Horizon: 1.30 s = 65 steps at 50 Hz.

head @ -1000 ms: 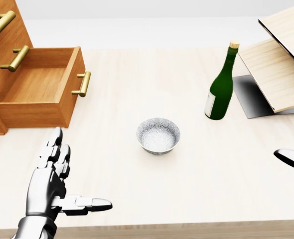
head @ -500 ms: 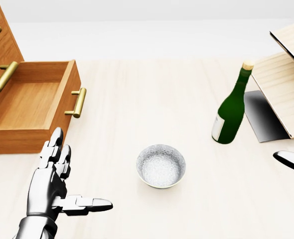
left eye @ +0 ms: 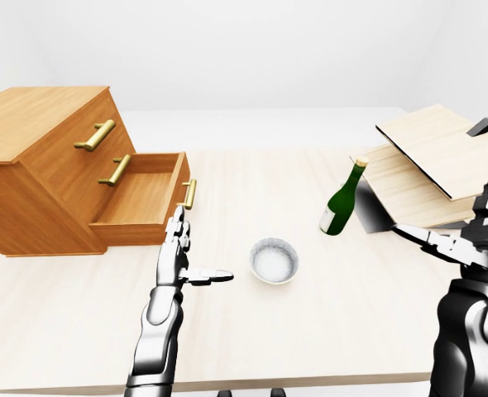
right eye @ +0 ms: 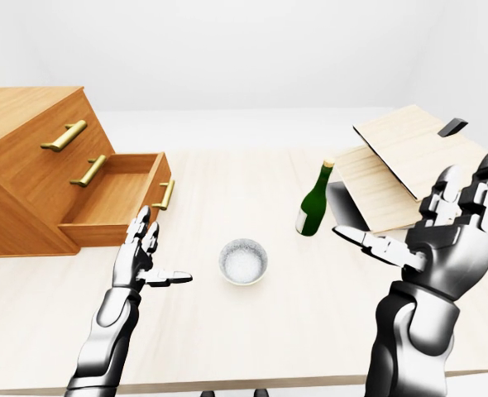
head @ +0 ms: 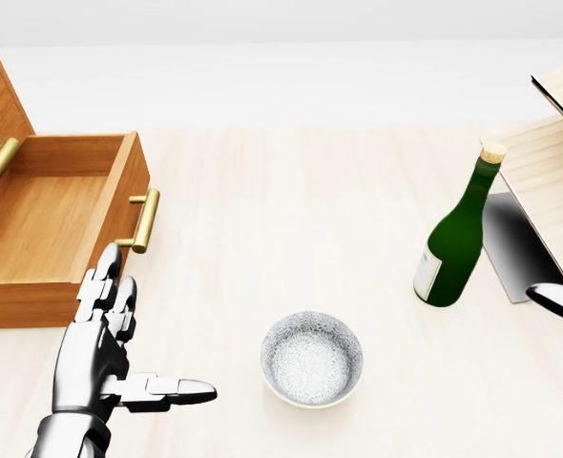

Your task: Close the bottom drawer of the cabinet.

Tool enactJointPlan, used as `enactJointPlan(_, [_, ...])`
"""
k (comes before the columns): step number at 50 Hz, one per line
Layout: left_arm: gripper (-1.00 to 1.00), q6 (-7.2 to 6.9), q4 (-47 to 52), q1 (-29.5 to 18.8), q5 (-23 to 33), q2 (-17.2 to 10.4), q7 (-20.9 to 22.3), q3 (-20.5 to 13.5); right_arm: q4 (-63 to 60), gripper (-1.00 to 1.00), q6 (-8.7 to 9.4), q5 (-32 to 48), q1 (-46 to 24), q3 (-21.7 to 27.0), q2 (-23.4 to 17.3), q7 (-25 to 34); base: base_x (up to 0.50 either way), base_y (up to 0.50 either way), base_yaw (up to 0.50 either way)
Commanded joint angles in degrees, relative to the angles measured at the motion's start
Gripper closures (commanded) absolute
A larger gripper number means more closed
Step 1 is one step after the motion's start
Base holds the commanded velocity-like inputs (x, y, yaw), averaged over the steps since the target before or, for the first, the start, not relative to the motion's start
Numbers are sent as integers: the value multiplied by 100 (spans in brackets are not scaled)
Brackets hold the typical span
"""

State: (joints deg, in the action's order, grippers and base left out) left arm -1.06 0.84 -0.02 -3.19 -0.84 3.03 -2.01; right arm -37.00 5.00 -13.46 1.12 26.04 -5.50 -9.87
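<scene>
The wooden cabinet (left eye: 41,178) stands at the left of the table. Its bottom drawer (head: 52,224) is pulled out and empty, with a brass handle (head: 145,220) on its face. My left hand (head: 143,329) is open, fingers up and thumb out to the right. It is below the drawer's corner in the head view, not touching it. My right hand (right eye: 418,219) is open and raised at the right, far from the cabinet; only its thumb tip (head: 558,301) shows in the head view.
A patterned bowl (head: 312,360) sits on the light wooden table (head: 262,210) to the right of my left hand. A green bottle (head: 458,234) stands further right. Stacked wooden boards (left eye: 430,165) lean at the far right.
The camera has moved: the drawer, bowl and bottle all slide down the head view, the cabinet further off to the left. Both hands keep their pose and place in the picture.
</scene>
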Motion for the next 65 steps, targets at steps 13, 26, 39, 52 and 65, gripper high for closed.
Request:
enactJointPlan(13, [-100, -13, -580, -570, 8, -58, -78, -85, 18, -100, 0, -198, 105, 116, 65, 36, 32, 0, 0])
enactJointPlan(26, [-100, -96, -2735, -2925, -345, -500, -244, -378, 141, -100, 0, -168, 129, 13, 75, 103, 0, 0, 0])
enactJointPlan(39, [-100, 606, -5488, -4256, -396, -827, -159, -486, 240, -100, 0, -148, 124, -42, 70, 150, 0, 0, 0])
enactJointPlan(52, [-100, 606, -6819, -4518, -377, -959, -175, -583, 167, -100, 0, -117, 157, -88, 93, 163, 0, 0, 0])
enactJointPlan(65, [-100, 606, -7187, -4450, -246, -931, -233, -622, 48, -100, 0, -106, 120, -82, 95, 158, 0, 0, 0])
